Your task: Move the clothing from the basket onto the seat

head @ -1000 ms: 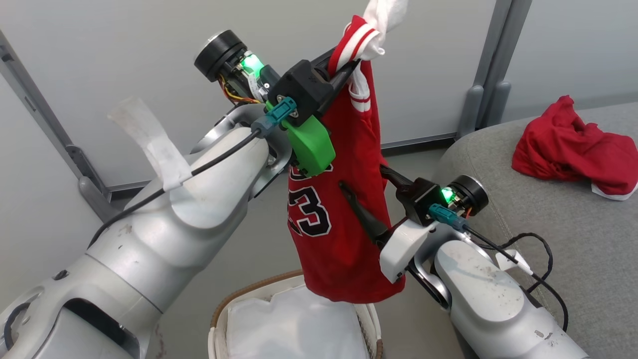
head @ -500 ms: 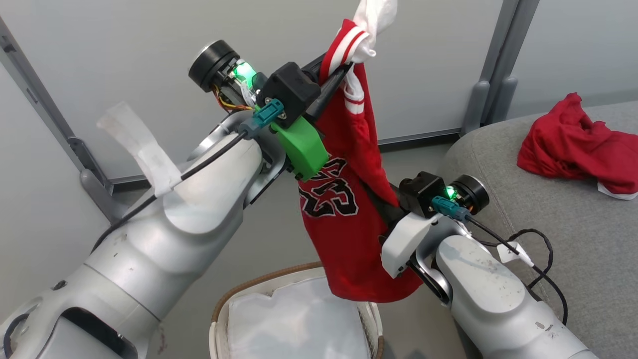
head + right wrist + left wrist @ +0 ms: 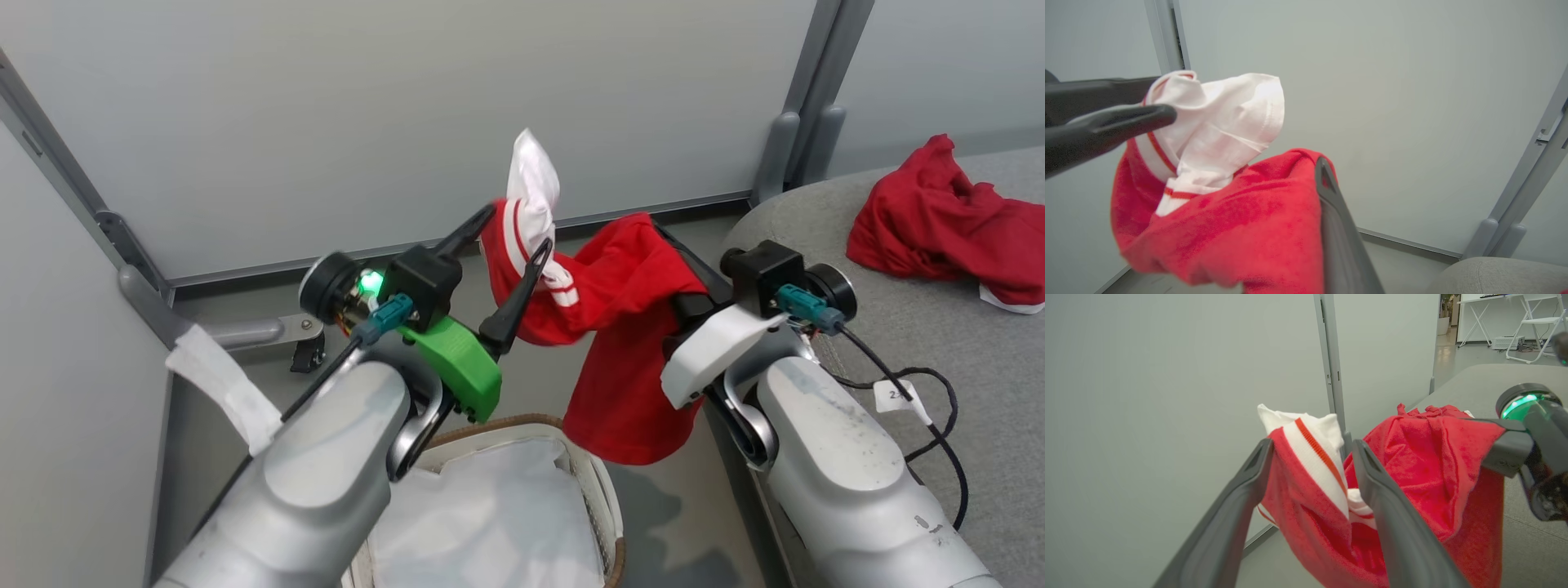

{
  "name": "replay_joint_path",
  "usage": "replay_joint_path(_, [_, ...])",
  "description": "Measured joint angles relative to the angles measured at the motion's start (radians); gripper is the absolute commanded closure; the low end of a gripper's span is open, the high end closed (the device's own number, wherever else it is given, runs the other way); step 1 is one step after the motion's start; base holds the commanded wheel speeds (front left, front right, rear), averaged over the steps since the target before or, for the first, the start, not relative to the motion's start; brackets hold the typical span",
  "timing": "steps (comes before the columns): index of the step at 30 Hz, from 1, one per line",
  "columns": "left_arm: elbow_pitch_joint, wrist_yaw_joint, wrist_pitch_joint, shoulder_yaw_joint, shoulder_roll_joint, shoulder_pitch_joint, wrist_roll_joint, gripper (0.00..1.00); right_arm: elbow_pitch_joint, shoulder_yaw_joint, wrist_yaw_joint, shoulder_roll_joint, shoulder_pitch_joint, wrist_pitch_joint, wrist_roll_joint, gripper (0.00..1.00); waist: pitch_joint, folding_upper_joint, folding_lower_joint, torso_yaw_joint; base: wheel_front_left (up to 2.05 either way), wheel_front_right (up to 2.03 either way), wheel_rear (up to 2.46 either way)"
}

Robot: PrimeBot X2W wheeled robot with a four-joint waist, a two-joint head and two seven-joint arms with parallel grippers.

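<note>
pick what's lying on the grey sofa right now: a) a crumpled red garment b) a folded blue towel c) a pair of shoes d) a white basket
a: a crumpled red garment with a bit of white edge lies on the grey sofa, while the basket stands on the floor beside it.

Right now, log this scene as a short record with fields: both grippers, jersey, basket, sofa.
left gripper: open, fingers either side of the striped white edge of the jersey
right gripper: shut on the jersey's red body
jersey: held up in the air, between basket and sofa
basket: white liner showing, no red cloth visible inside
sofa: one crumpled red garment lying on it
</note>
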State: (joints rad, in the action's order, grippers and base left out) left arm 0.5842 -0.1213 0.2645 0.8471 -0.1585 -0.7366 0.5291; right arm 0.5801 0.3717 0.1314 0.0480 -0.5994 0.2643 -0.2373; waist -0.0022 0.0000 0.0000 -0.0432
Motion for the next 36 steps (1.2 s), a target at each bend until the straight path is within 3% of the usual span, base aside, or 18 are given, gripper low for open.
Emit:
replay_joint_path(8, [-0.011,0.007,0.0,-0.109,0.043,0.216,-0.028,0.0,-0.025,-0.122,0.0,0.001,0.018,0.0,0.061,1.0,0.019,0.0,0.0,-0.013,0.0,0.0,0.0])
replay_joint_path(19, [-0.024,0.001,0.0,-0.202,0.084,0.338,-0.098,0.0,-0.043,-0.216,0.0,0.001,0.039,0.0,0.107,1.0,0.046,0.0,0.0,-0.059,0.0,0.0,0.0])
replay_joint_path(36, [-0.075,-0.006,0.0,-0.223,0.108,0.353,-0.165,0.0,-0.068,-0.319,0.0,0.002,0.031,0.0,0.201,1.0,0.105,0.0,0.0,-0.303,0.0,0.0,0.0])
